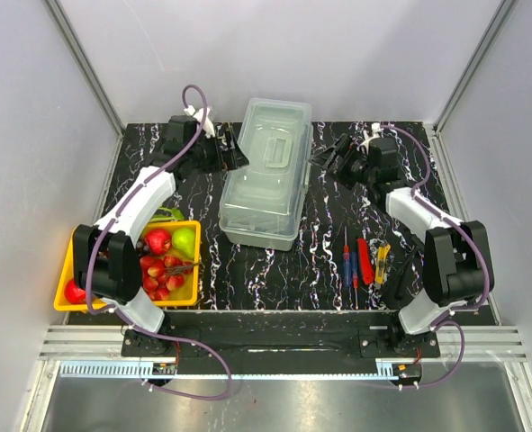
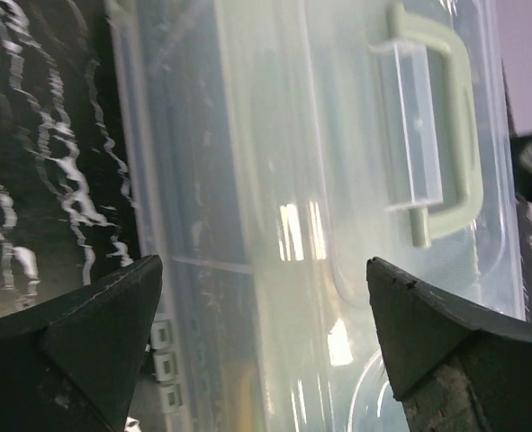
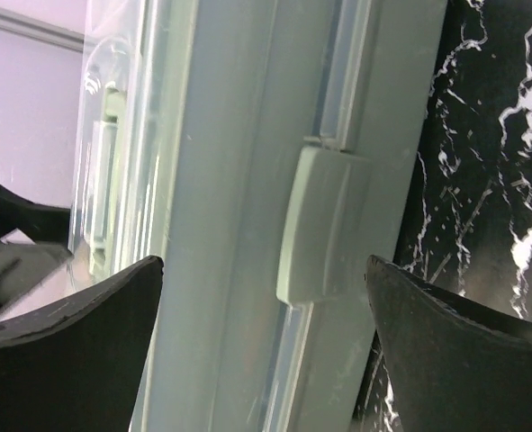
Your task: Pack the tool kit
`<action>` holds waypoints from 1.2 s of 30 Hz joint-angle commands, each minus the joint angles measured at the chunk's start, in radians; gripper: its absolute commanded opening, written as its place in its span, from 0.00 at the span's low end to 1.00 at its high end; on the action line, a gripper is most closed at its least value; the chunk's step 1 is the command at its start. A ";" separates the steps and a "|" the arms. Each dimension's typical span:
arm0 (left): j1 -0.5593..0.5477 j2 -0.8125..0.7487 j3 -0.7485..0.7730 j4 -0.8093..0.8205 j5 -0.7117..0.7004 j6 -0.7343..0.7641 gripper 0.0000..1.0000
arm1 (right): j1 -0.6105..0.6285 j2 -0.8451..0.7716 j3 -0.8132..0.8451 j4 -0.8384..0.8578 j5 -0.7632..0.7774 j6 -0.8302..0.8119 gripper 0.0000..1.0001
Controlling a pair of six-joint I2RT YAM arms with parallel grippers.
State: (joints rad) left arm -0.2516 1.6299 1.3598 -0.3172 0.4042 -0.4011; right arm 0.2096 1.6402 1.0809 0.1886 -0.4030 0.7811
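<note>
The translucent pale grey-green toolbox (image 1: 266,171) stands lid up in the middle of the table. My left gripper (image 1: 238,153) hangs open by its left side. In the left wrist view the left gripper (image 2: 266,297) has the lid and its green handle (image 2: 432,135) beyond its spread fingers. My right gripper (image 1: 324,160) is open at the box's right side. Seen from the right wrist, the right gripper (image 3: 266,306) faces the latch (image 3: 320,225), fingers either side and apart from it. A red-and-blue screwdriver (image 1: 347,256), a red tool (image 1: 365,259) and a yellow tool (image 1: 383,263) lie at the front right.
A yellow fruit tray (image 1: 66,270) with red and green fruit sits at the front left, beside the left arm. The black marbled table (image 1: 247,270) is bounded by pale walls at the back and on both sides.
</note>
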 commanded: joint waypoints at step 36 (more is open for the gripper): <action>0.069 -0.056 0.090 -0.122 -0.061 -0.016 0.99 | -0.024 0.530 -0.173 1.355 -0.235 0.776 0.99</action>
State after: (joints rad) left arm -0.1814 1.5414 1.4025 -0.4770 0.2962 -0.3790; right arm 0.1440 2.1574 0.8661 1.2530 -0.6479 1.5108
